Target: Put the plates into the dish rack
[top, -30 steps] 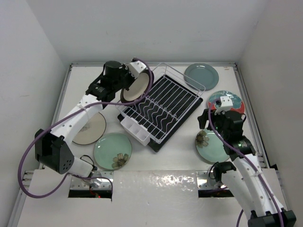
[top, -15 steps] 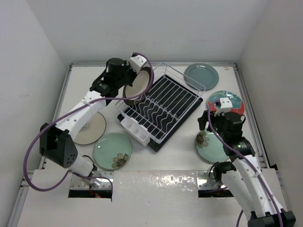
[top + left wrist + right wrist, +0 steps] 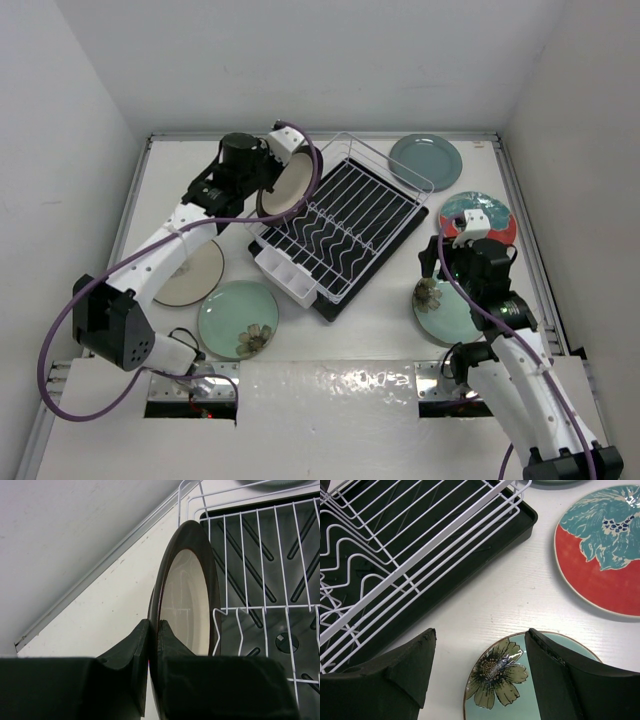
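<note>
My left gripper (image 3: 268, 178) is shut on a cream plate with a dark brown rim (image 3: 288, 186), holding it on edge at the far left end of the white wire dish rack (image 3: 340, 225). In the left wrist view the fingers (image 3: 135, 645) pinch the plate's rim (image 3: 192, 580) beside the rack's wires (image 3: 260, 565). My right gripper (image 3: 452, 262) is open above the far edge of a pale green flower plate (image 3: 445, 310), which also shows in the right wrist view (image 3: 520, 680). The red plate with teal flowers (image 3: 600, 550) lies beyond it.
A grey-teal plate (image 3: 425, 161) lies at the back right. A second cream plate (image 3: 190, 272) and a second green flower plate (image 3: 238, 319) lie at the near left. The rack's white cutlery box (image 3: 285, 273) faces the near side. Walls close in on three sides.
My left gripper swung the cream plate slightly toward the rack's far end and back a little. My right gripper has barely moved.
</note>
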Robot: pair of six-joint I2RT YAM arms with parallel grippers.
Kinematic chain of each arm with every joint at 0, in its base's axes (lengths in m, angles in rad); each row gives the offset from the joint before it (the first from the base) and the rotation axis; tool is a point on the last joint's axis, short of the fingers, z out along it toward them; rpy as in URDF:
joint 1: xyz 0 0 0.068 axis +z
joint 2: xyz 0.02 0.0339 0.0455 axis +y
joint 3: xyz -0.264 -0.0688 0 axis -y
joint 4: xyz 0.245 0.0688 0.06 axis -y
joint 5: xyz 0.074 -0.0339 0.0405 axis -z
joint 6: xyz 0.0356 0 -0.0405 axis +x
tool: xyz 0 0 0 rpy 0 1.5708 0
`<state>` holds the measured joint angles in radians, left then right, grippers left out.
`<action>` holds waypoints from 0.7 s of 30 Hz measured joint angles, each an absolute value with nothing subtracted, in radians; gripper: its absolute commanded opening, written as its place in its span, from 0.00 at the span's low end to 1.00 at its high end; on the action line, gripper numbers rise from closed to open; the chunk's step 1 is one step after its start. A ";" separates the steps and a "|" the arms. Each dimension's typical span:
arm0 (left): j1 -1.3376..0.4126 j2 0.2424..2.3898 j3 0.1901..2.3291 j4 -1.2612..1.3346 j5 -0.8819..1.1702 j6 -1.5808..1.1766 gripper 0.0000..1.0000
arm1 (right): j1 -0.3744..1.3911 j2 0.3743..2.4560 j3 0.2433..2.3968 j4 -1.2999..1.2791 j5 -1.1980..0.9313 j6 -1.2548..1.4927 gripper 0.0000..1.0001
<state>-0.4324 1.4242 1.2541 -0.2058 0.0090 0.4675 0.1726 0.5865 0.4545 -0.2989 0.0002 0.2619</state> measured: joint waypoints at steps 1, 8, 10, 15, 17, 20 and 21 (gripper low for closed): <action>-0.432 1.425 1.254 -0.206 0.009 0.467 0.00 | 0.173 0.588 0.455 -0.299 0.000 0.262 0.71; -0.433 1.427 1.254 -0.212 0.027 0.469 0.04 | 0.173 0.587 0.455 -0.300 0.001 0.262 0.72; -0.437 1.426 1.254 -0.214 0.043 0.475 0.09 | 0.173 0.584 0.455 -0.300 0.002 0.261 0.73; -0.443 1.449 1.254 -0.240 0.071 0.474 0.12 | 0.173 0.583 0.455 -0.300 0.009 0.261 0.74; -0.450 1.478 1.246 -0.255 0.068 0.480 0.12 | 0.173 0.582 0.455 -0.301 0.015 0.261 0.74; -0.451 1.488 1.248 -0.240 0.046 0.472 0.00 | 0.173 0.583 0.455 -0.301 0.020 0.257 0.74; -0.451 1.494 1.251 -0.233 0.038 0.470 0.00 | 0.173 0.583 0.455 -0.301 0.022 0.256 0.75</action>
